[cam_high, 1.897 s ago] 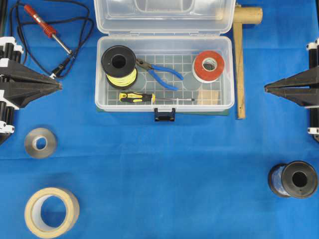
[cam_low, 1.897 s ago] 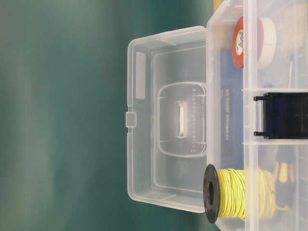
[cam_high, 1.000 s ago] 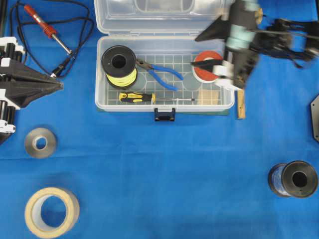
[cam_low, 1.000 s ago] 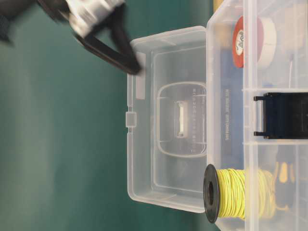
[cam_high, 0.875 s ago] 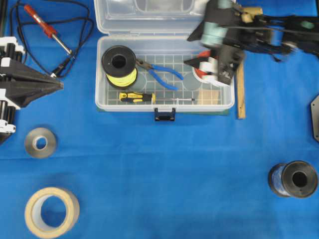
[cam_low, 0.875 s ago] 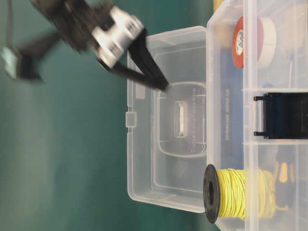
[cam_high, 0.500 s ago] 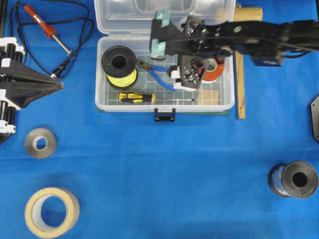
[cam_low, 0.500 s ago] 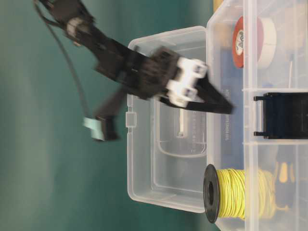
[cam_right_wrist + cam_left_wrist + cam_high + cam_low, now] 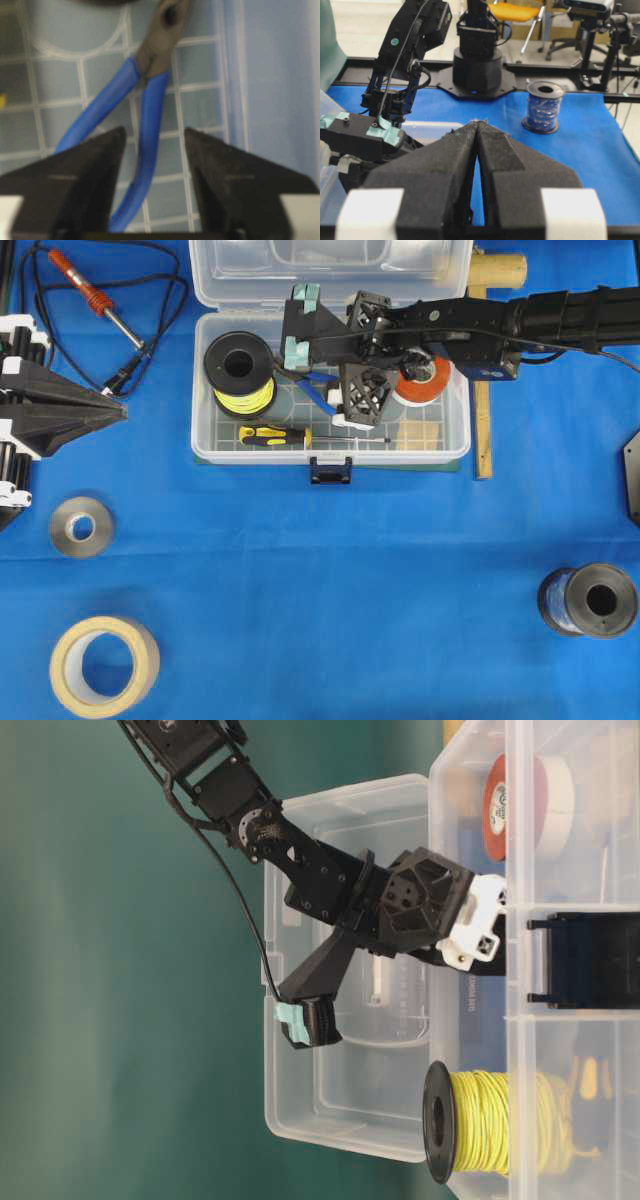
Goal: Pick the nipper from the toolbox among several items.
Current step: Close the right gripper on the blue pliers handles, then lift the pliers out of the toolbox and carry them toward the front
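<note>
The clear toolbox (image 9: 200, 400) stands open at the top middle, its lid laid back. The nipper (image 9: 322, 397), with blue handles and dark jaws, lies on the gridded floor next to the yellow spool. My right gripper (image 9: 345, 392) reaches into the box from the right and hovers over the nipper's handles. In the right wrist view the gripper (image 9: 154, 134) is open; one blue handle of the nipper (image 9: 150, 100) lies between the fingers, and the other runs under the left finger. My left gripper (image 9: 120, 412) rests shut at the left edge, as the left wrist view (image 9: 478, 125) shows.
In the box are a yellow wire spool (image 9: 238, 370), a yellow-black screwdriver (image 9: 275, 436) and a red-white tape roll (image 9: 428, 378). Outside lie a soldering iron (image 9: 85, 285), a wooden mallet (image 9: 482, 370), a metal roll (image 9: 81, 527), masking tape (image 9: 104, 665) and a blue wire spool (image 9: 590, 600).
My right arm has swung in from the right edge, crossed the box leftwards and come down over the nipper's handles. The left arm has not moved.
</note>
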You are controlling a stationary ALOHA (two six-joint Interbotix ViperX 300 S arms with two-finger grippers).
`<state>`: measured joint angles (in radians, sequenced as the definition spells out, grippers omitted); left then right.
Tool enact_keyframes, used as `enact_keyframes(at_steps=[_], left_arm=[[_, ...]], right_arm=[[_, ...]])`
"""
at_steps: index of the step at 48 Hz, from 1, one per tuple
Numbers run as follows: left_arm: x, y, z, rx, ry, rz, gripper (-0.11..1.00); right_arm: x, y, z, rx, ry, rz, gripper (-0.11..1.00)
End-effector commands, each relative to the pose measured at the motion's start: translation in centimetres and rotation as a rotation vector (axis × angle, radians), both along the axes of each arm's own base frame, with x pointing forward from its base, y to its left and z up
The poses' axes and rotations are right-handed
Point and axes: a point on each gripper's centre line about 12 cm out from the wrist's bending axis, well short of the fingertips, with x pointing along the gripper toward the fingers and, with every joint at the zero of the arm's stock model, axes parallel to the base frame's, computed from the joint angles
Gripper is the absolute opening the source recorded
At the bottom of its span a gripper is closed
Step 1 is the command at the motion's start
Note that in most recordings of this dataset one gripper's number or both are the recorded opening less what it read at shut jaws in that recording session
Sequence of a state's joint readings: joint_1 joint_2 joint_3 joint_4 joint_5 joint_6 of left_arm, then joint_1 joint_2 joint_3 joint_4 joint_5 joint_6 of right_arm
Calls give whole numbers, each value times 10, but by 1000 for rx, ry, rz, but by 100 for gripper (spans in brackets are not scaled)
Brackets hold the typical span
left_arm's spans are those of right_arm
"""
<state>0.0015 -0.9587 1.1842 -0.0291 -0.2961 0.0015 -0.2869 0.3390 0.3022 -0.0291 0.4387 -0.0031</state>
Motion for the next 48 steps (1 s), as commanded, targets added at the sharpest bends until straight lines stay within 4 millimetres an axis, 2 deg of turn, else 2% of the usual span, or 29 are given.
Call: enact_keyframes(at_steps=[1,5,6,11,17,22,32,42,48], left_arm=[[2,0,3,-5,-6,0,0],[2,0,3,-5,-5,0,0],[2,0,3,-5,-5,0,0],[2,0,3,-8,-5,0,0],[2,0,3,-12,-5,0,0],[2,0,3,-12,-5,0,0],[2,0,2,-11,-3,0,0],[2,0,2,-8,-3,0,0],[1,0,2,-8,-5,0,0]], right_arm=[[3,-2,6,-4,-19,-2,38],[3,-1,6,-3,-20,-3,15],[4,-2,7,-4,-23,-3,13],[3,-1,12,-6,-30,-3,13],[2,-1,34,-19,-74,-3,13],[-4,0,61,-37,-120,-2,13],[-28,6,121,-58,-191,-8,13],[-58,30,171,-76,-290,20,13],[-70,59,183,-75,-358,81,13]])
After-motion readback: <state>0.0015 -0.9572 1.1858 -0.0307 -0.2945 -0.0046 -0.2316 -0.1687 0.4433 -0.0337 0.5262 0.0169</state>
